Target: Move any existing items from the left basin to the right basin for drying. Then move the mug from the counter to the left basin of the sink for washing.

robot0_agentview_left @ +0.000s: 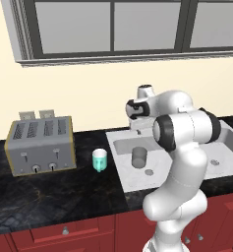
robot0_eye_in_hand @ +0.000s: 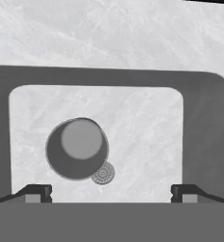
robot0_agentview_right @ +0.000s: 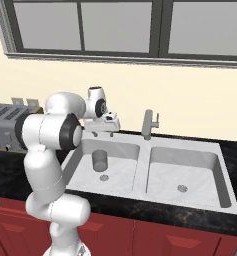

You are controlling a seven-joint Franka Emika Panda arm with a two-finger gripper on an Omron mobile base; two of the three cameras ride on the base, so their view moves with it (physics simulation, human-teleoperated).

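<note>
hand (robot0_eye_in_hand: 111, 191): fingers wide apart, holding nothing, poised above the left basin
cup (robot0_eye_in_hand: 77, 148): upright in the left basin (robot0_agentview_right: 121, 172) below the hand, apart from the fingers, just beside the drain (robot0_eye_in_hand: 103, 174)
right basin (robot0_agentview_right: 205, 175): off to the hand's right
mug (robot0_agentview_left: 100, 160): on the table (robot0_agentview_left: 49, 197), well to the hand's left, beside the toaster (robot0_agentview_left: 39, 145)

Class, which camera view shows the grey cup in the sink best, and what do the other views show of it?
The hand view: it looks straight down into the grey cup, showing its open mouth and inside, beside the drain. The right base view shows its side, upright in the left basin. The left base view shows it upright too, near the arm.
</note>
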